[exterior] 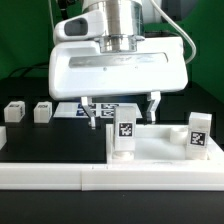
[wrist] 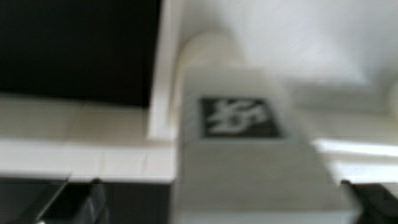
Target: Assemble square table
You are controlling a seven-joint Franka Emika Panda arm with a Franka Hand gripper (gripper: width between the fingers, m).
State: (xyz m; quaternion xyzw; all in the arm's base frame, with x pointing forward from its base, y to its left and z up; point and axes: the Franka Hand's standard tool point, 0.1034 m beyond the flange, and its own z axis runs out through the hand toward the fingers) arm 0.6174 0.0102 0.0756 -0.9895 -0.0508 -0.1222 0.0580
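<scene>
1. Nearest in the exterior view, the long white border rail runs across the front of the black table.
2. Just behind the rail, toward the exterior view's right, the square table's slab lies flat with its front edge along the rail.
3. Two legs stand on the slab with their long axes vertical and their tags facing the exterior camera. The first upright leg is at the slab's left end in that view, and the second upright leg is at its right end.
4. The gripper hangs above the first upright leg. Its jaws are spread wide, one finger to each side of the leg's top, with a gap on both sides and nothing held.
5. The blurred wrist view shows the same leg from close above, with its tag visible.
6. Behind the fingers, the marker board lies flat.
7. Toward the exterior view's left, the outer loose leg and the inner loose leg sit side by side, well apart from the slab. Their long axes are too small to tell.
</scene>
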